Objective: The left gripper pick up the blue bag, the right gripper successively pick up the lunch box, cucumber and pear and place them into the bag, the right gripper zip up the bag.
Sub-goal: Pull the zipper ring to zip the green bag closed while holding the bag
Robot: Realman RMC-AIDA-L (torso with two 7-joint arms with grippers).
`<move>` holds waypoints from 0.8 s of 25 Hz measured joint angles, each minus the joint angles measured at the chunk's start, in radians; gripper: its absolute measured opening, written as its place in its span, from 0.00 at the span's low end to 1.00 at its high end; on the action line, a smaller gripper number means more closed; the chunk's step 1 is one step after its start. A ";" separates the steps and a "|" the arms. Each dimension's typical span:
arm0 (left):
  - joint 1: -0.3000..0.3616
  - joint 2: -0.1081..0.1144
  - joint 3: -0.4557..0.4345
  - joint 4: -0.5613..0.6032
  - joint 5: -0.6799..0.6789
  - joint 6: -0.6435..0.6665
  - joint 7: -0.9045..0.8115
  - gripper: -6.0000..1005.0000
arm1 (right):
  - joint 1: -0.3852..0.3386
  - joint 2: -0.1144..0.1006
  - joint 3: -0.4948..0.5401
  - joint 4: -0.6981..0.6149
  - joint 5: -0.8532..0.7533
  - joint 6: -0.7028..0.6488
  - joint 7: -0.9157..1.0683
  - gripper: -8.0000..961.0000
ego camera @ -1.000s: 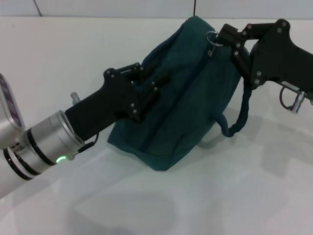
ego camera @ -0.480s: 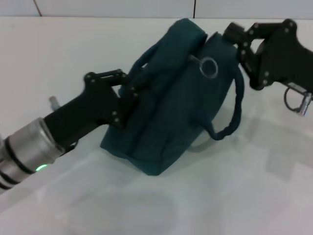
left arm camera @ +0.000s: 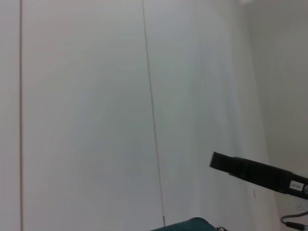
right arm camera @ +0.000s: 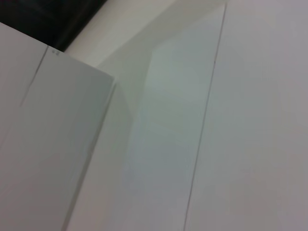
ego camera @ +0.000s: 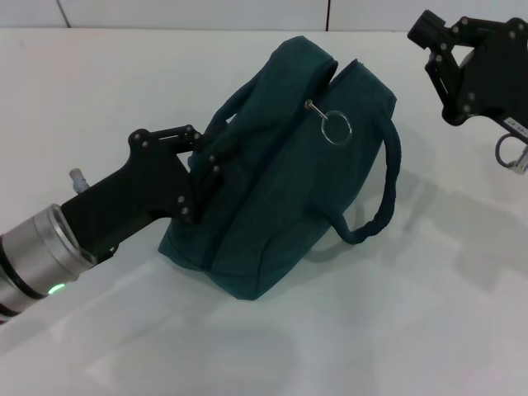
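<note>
The silver ring pull (ego camera: 337,126) has been let go by the all-black right pincer (ego camera: 440,49), now drawn back clear of it, fingers nearly shut. The dark teal fabric bag (ego camera: 289,198) sits partly zipped on the white surface (ego camera: 396,330), its near handle pinched by the silver-wristed left pincer (ego camera: 208,161); the task looks unfinished
</note>
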 joint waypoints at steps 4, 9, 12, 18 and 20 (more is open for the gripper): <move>-0.002 0.000 -0.002 0.000 0.001 -0.003 0.002 0.12 | 0.000 -0.002 -0.005 -0.004 -0.003 0.022 0.049 0.04; -0.004 0.000 -0.004 0.000 0.002 -0.006 0.004 0.12 | 0.001 -0.016 -0.010 -0.012 -0.077 0.011 0.137 0.04; -0.009 0.000 -0.004 0.000 0.002 -0.007 0.005 0.12 | -0.001 -0.021 -0.009 -0.045 -0.158 0.024 0.242 0.04; -0.025 -0.003 -0.001 0.000 0.009 -0.028 0.006 0.12 | -0.005 -0.023 -0.002 -0.099 -0.287 0.086 0.369 0.18; -0.030 -0.005 -0.002 0.000 0.020 -0.029 0.006 0.12 | -0.001 -0.028 -0.004 -0.100 -0.292 0.087 0.402 0.26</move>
